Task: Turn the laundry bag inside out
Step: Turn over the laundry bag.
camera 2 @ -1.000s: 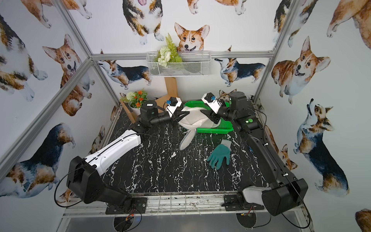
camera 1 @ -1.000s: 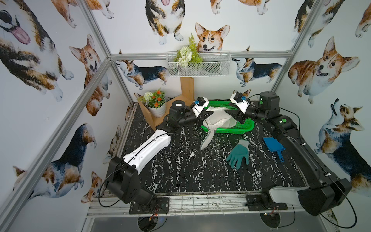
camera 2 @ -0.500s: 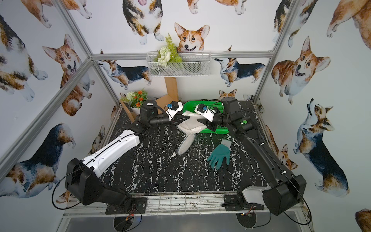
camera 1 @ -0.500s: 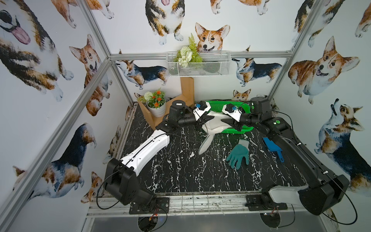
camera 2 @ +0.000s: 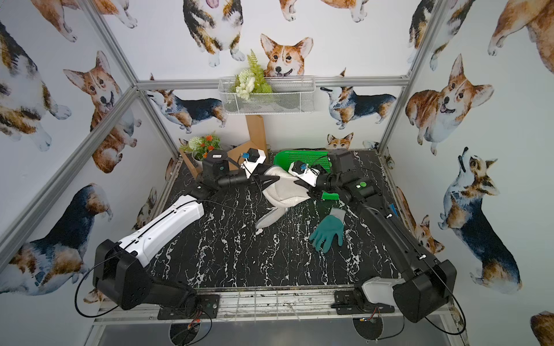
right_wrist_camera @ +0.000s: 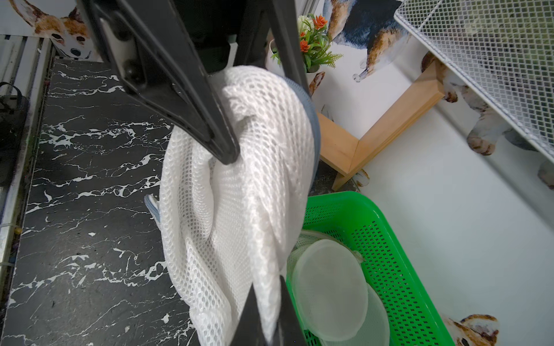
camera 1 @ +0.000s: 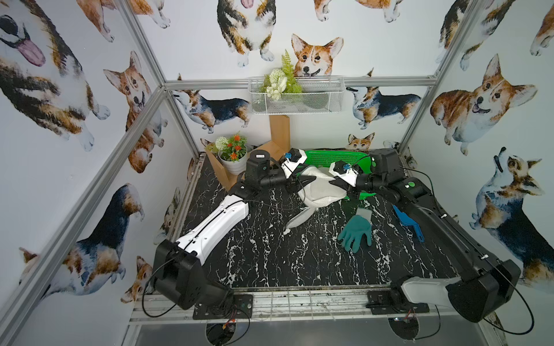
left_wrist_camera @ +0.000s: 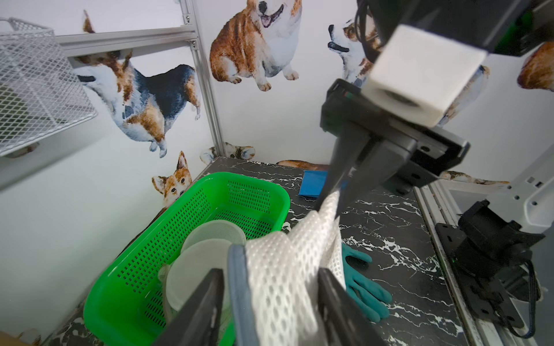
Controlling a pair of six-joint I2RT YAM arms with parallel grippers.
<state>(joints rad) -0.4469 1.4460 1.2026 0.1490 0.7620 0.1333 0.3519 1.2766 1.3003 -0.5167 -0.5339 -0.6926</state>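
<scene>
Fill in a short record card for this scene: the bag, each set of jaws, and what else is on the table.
Laundry bag: white mesh, held up between both arms, lower end reaching the table
Left jaws: apart, mesh between them
Right jaws: shut on the mesh
Green basket: behind the bag, round lids inside
Teal glove: lying flat, apart from the bag

laundry bag point(camera 1: 317, 191): white open-mesh cloth, grey-blue fabric trim; basket point(left_wrist_camera: 248, 197): green perforated plastic, glossy; lids point(right_wrist_camera: 329, 287): translucent plastic, matt; counter point(camera 1: 284, 263): black marble-look, smooth, slight sheen; glove point(camera 1: 356, 232): teal rubbery coating, grey knit cuff; wall rack point(camera 1: 314, 99): white metal mesh
</scene>
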